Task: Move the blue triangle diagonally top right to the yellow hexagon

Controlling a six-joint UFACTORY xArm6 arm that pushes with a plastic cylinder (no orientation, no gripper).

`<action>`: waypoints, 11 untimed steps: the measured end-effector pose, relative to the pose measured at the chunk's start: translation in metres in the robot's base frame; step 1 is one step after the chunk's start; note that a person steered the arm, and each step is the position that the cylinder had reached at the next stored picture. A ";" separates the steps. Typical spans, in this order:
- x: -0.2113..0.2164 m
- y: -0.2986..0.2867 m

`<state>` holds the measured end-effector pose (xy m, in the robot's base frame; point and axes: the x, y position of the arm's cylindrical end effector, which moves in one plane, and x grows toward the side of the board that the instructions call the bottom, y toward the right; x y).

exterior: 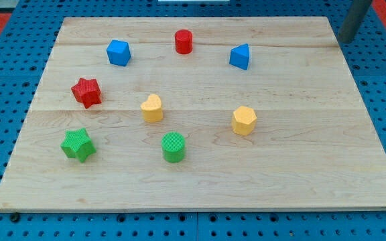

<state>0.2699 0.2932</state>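
Note:
The blue triangle [240, 57] sits near the board's top, right of centre. The yellow hexagon [244, 120] lies below it, toward the view's bottom, with a wide gap between them. My rod enters at the view's top right corner; my tip [346, 40] is near the board's top right edge, well to the right of the blue triangle and touching no block.
Wooden board [300, 174] on a blue pegboard. Other blocks: blue cube [118, 52], red cylinder [183, 41], red star [86, 92], yellow heart [152, 108], green star [78, 144], green cylinder [173, 147].

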 end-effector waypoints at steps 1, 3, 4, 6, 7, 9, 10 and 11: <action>0.037 -0.089; 0.082 -0.172; 0.104 -0.232; 0.042 -0.287; 0.035 -0.260; 0.061 -0.163; 0.047 -0.186; -0.002 -0.180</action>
<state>0.2681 0.1137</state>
